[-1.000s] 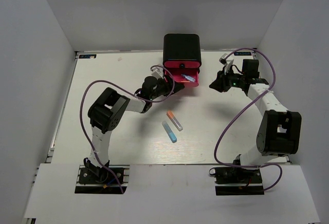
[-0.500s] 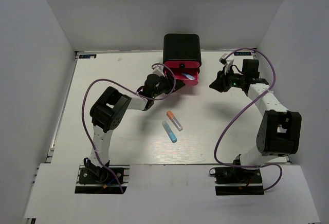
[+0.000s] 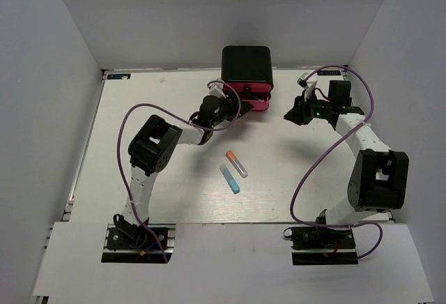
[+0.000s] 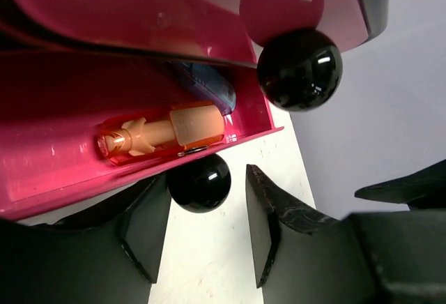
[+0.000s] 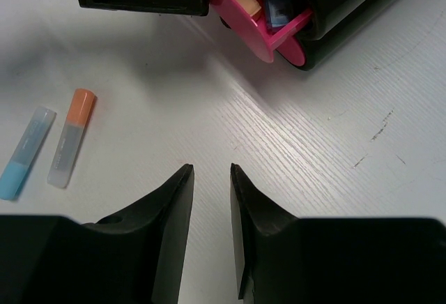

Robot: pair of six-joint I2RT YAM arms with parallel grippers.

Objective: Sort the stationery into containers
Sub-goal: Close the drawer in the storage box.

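Left wrist cam: the left gripper (image 4: 208, 194) has its fingers spread either side of the black knob (image 4: 198, 182) on the pink drawer (image 4: 83, 178), not squeezing it as far as I can see. That drawer sits partly out of the black case (image 3: 246, 63) with an orange marker (image 4: 164, 133) and a blue marker (image 4: 212, 88) inside. The right gripper (image 5: 210, 171) hangs over the table (image 3: 139, 109) right of the case, fingers a narrow gap apart and empty, while the orange-grey marker (image 3: 237, 164) and light blue marker (image 3: 229, 178) lie side by side nearer, mid-table.
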